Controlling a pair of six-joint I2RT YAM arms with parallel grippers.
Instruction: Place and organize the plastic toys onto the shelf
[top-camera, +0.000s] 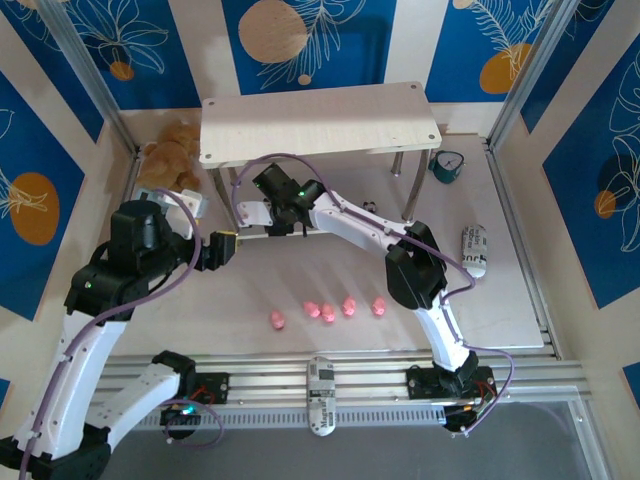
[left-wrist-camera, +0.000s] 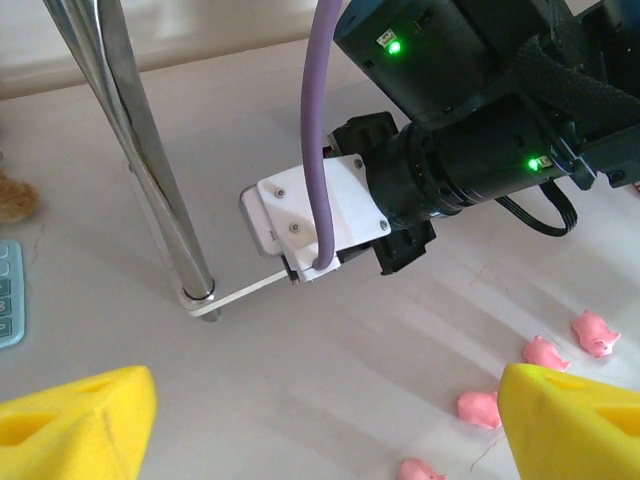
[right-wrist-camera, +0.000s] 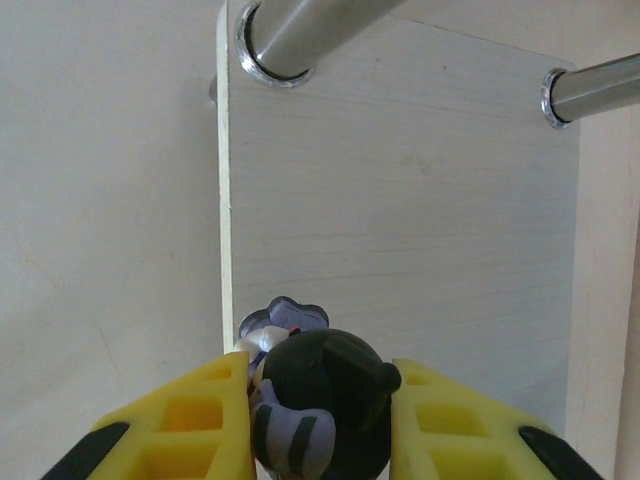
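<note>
R gripper (right-wrist-camera: 318, 385) pinches dark figurine (right-wrist-camera: 325, 410), base cut off, by shelf (right-wrist-camera: 400, 200) board. L gripper (left-wrist-camera: 325, 425) spread, fingertips cropped; one pig (left-wrist-camera: 420, 470) half out-of-frame.

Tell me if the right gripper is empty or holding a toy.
Right gripper holding: yellow fingers press a dark figurine from both sides, shelf board behind it.
</note>
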